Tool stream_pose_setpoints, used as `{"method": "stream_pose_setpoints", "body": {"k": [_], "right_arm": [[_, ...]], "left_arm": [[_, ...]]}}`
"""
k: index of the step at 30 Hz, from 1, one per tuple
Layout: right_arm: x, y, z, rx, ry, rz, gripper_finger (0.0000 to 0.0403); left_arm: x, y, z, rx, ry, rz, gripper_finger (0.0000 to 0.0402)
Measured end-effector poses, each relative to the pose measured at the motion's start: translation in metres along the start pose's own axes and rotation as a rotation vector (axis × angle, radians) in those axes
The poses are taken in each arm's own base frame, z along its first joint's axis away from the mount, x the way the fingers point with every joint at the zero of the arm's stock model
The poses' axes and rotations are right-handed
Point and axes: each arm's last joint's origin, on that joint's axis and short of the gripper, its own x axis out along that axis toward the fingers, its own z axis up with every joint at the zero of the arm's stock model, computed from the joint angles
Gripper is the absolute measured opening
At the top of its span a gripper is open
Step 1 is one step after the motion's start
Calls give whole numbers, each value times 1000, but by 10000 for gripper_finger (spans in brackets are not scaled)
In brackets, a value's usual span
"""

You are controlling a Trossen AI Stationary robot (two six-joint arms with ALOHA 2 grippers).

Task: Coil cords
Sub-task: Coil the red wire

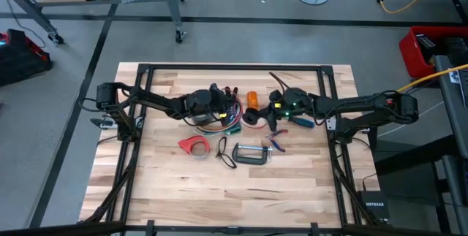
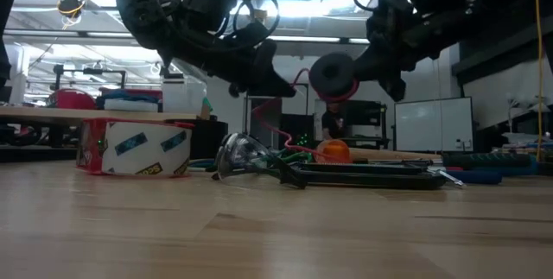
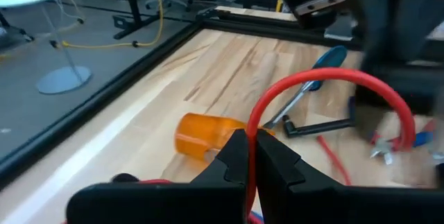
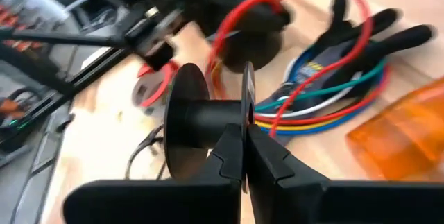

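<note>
The cords [image 1: 221, 124] are a bunch of red, green, blue and orange wires, lying at the table's middle; they also show in the right wrist view [image 4: 333, 106]. One red wire [image 3: 326, 78] rises from the bunch in an arc. My left gripper [image 1: 231, 109] is shut on this red wire above the bunch. My right gripper [image 1: 260, 115] is shut on a black spool [image 4: 187, 120], which hangs clear of the table in the low view [image 2: 333, 73], close beside my left gripper [image 2: 281, 89]. My left gripper pinches the red wire [image 3: 251, 137] between its two fingertips. The wire runs along the fingers, leaves them and bends over in a wide loop toward the right arm. The held stretch is clear of the table. My right gripper pinches one thin flange [image 4: 246, 96] of the black spool between its two fingers, at the flange's rim. The spool's axis lies across the fingers. The spool is lifted clear of the table.
An orange cylinder [image 1: 252, 97] lies on its side just behind the grippers. In front of them lie a red tape dispenser [image 1: 194, 145], a black loop [image 1: 223, 152], a metal clamp [image 1: 251, 154] and pliers [image 1: 276, 142]. A blue-handled tool [image 1: 301, 121] lies under the right arm.
</note>
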Motion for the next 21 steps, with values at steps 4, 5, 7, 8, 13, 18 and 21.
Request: {"method": "stream_pose_setpoints", "body": {"k": [4,5,7,8,13,18,21], "right_arm": [[0,-3,0,31,-21,-72,5],[0,-3,-1,33,-19,-88,5],[0,-4,-2,41,-18,-107,5],[0,-4,-2,50,-19,-109,5],[0,-6,-2,75,-44,-160,5],[-1,-8,-1,100,-76,-225,5],[-1,-9,-2,111,-85,-257,5]], "left_arm": [[1,-1,2,-71,-5,-21,0],[1,-1,4,-92,-9,-23,0],[3,-2,10,-118,-22,-31,0],[4,-2,13,-122,-32,-38,0],[10,-4,31,-136,-36,-44,0],[16,-6,44,-233,57,-30,0],[17,-7,44,-273,178,-3,0]]}}
